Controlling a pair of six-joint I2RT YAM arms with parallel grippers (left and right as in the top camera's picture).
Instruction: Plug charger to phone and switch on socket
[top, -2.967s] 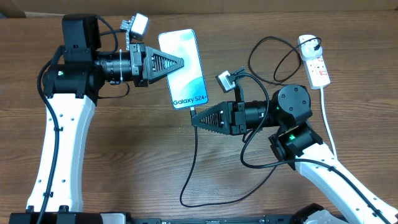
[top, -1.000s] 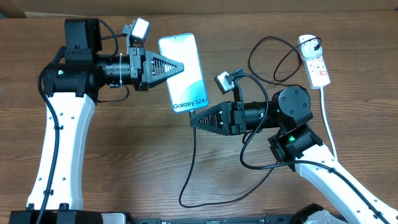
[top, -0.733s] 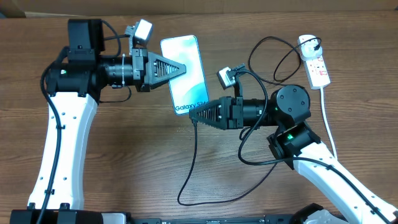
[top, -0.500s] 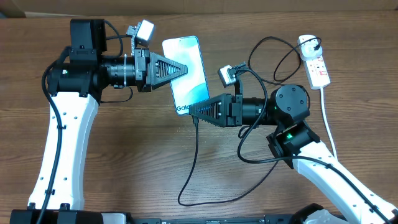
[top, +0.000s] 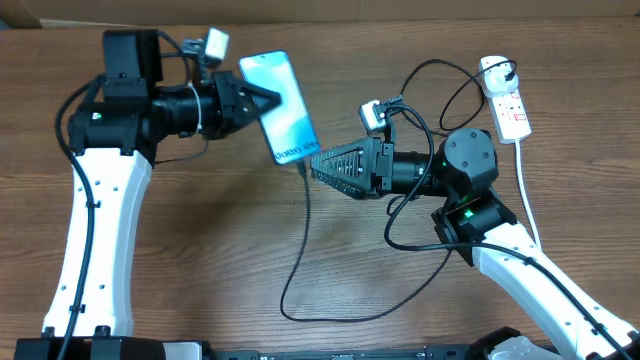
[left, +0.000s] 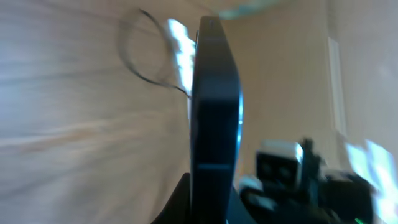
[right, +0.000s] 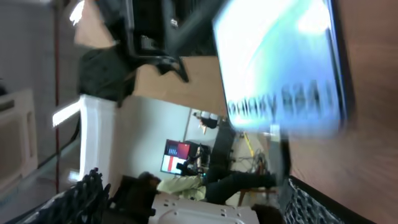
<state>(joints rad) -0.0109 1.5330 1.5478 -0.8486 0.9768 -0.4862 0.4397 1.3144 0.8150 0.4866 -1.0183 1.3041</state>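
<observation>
My left gripper (top: 272, 98) is shut on the phone (top: 281, 108), holding it tilted above the table; its light-blue screen faces up and to the right. In the left wrist view the phone (left: 215, 106) stands edge-on between my fingers. The charger (top: 302, 225), a thin black cable, hangs from the phone's lower edge, loops over the table and runs to the white socket (top: 508, 103) at the far right. My right gripper (top: 313, 165) is open just right of the phone's lower end, holding nothing. The right wrist view shows the phone screen (right: 280, 62) above my spread jaws (right: 193, 186).
The socket's thick white cord (top: 528, 200) runs down the right edge beside my right arm. The black cable's slack (top: 330, 318) lies in a loop near the front of the wooden table (top: 200, 250).
My right gripper has opened and let go of the cable's tip at the phone. My left gripper has lowered and tilted the phone to the left, and the cable follows it.
</observation>
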